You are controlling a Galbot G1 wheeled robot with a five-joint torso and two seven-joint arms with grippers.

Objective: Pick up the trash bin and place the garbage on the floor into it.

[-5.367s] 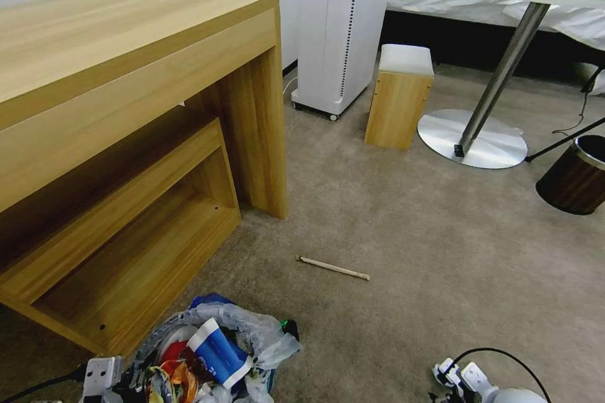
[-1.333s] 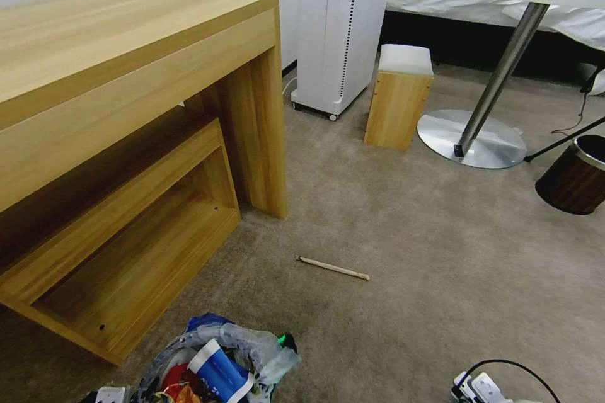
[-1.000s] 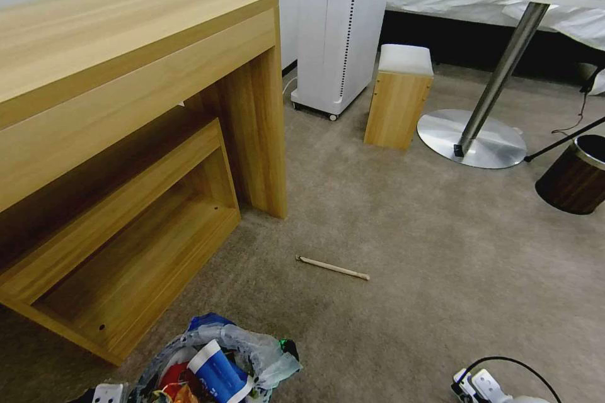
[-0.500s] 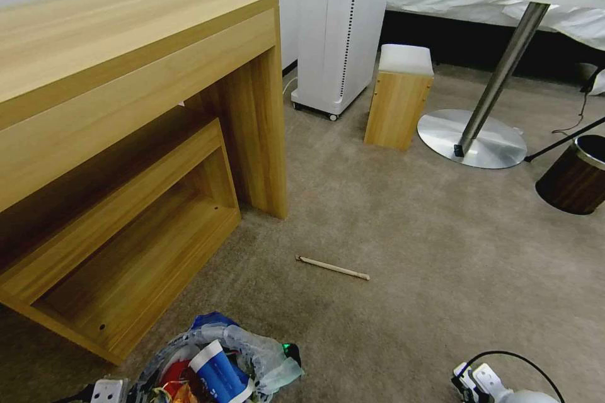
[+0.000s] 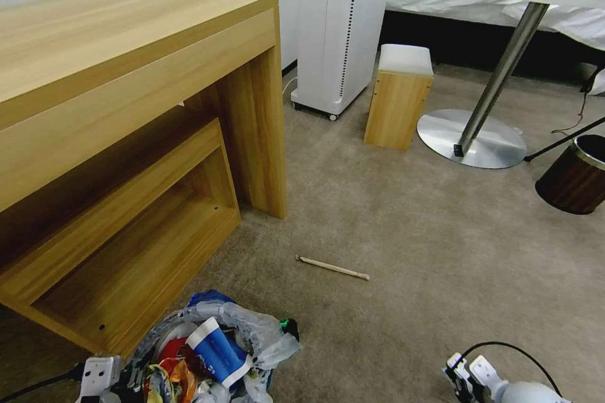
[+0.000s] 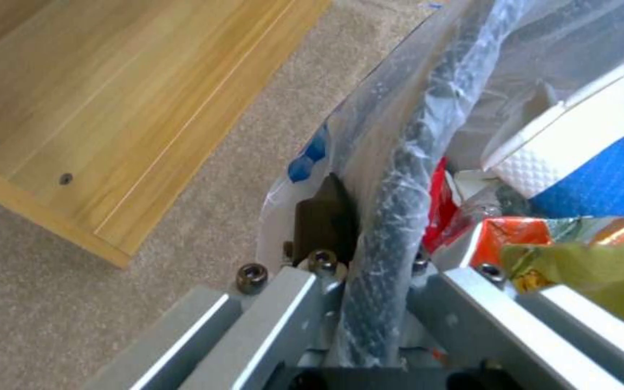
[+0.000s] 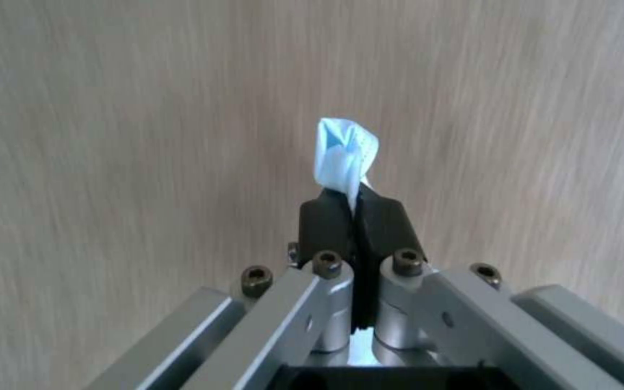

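The trash bin (image 5: 252, 334), a dark frame lined with a crinkly whitish bag, sits at the bottom left of the head view. It holds a blue-white carton (image 5: 217, 349) and red and orange wrappers (image 5: 170, 371). My left gripper (image 6: 374, 227) is shut on the bin's bag-covered rim (image 6: 406, 162), one dark pad (image 6: 323, 214) outside the rim. My right gripper (image 7: 355, 211) is shut on a pale blue scrap (image 7: 344, 151) of garbage above the floor (image 7: 110, 135). A thin wooden stick (image 5: 332, 267) lies on the beige carpet ahead of the bin.
A wooden desk (image 5: 126, 75) with a low shelf stands to the left, close to the bin. Farther off are a white appliance (image 5: 340, 25), a small wooden stool (image 5: 400, 97), a round table's steel foot (image 5: 472, 138) and a brown wood-look bin (image 5: 573, 179).
The bin with my left gripper sank over the earlier frames, then rose in the last half second. My right wrist shifted slightly. The stick has not moved.
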